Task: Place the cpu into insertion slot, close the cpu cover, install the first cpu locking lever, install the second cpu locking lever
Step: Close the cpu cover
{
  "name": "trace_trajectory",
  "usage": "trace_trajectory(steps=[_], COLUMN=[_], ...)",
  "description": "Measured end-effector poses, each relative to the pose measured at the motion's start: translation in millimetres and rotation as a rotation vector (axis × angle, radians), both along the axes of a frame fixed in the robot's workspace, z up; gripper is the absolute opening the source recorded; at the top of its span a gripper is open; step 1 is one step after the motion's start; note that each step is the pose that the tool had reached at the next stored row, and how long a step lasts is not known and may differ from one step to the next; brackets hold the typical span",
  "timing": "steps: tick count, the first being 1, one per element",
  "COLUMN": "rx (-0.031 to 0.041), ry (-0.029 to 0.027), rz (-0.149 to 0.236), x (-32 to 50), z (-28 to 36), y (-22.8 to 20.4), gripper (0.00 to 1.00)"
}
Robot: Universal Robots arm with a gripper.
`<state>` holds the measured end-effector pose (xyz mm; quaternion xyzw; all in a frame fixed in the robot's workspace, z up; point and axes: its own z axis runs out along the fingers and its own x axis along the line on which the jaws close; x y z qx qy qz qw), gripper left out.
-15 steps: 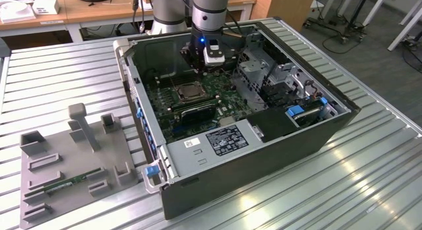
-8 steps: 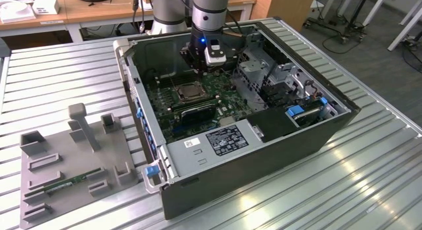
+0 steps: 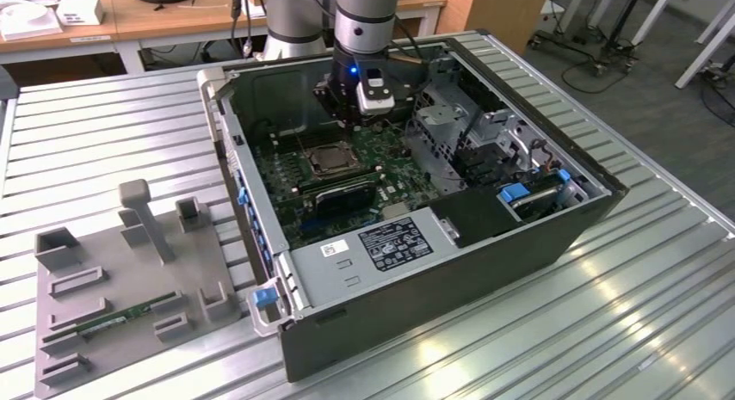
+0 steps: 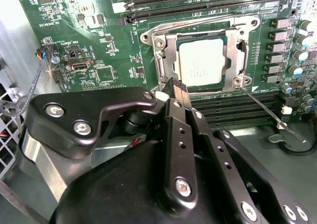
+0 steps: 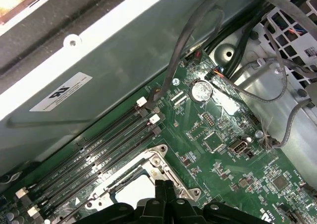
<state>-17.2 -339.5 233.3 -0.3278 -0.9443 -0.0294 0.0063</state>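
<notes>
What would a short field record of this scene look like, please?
cpu: flat under the cover, top showing through its cut-out
cover: down over the cpu
lever: thin rod angling out from a cover corner, looks unlatched
gripper: shut, tip by another cover corner
motherboard: inside the open case

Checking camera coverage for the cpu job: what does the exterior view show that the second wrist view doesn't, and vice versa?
Exterior view's own: the open computer case on the slatted table, and at the exterior view's left a grey fixture tray holding a green memory stick.
Second wrist view's own: the cpu cover lying flat around the chip, and a thin lever rod sticking out from the socket's corner.
Shared: the green motherboard, the insertion slot with the cpu in it, and the gripper close to it.
</notes>
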Motion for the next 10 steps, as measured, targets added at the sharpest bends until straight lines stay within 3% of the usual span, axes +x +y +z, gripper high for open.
trace_trajectory(steps=[6, 10], rx=[0.0000, 0.0001], ry=[-0.0001, 0.0000], rz=[0.056, 0.063], x=[0.0, 0.0], z=[-0.1, -0.1], y=[0.0, 0.0], gripper=[0.11, 0.11])
